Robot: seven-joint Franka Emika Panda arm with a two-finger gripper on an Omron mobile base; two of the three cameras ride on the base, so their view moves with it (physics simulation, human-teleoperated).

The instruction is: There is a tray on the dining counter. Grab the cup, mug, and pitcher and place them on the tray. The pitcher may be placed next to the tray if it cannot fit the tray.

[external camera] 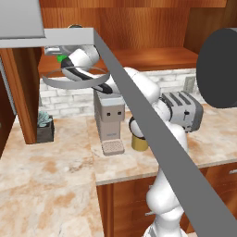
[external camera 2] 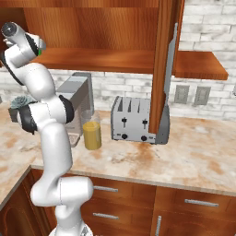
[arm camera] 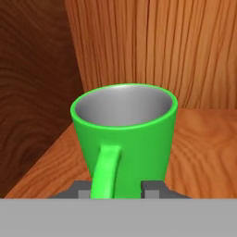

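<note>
Far to the left, a small potted succulent [external camera: 45,119] sits back against the wall, out of the way of any reaching. Up above it, the arm is stretched high into a wooden shelf [arm camera: 199,139] under the cabinets, and there the hand [arm camera: 119,189] has the green mug [arm camera: 125,139] right between its fingertips [arm camera: 152,188], one tip on each side of the handle end at the mug's base. Whether the tips actually press on the mug I cannot tell; they stand close about it, as for a grip on the handle. The mug stands upright in the shelf's back corner against the wood walls, which I judge is why the arm comes in level from the front. Below, on the table [external camera 2: 184,152], a coffee machine [external camera: 109,121] stands by the wall, and just right of it the pitcher [external camera 2: 92,133] of amber liquid waits, untouched. Further right stands the toaster [external camera 2: 131,119], well apart from the arm's work.
</note>
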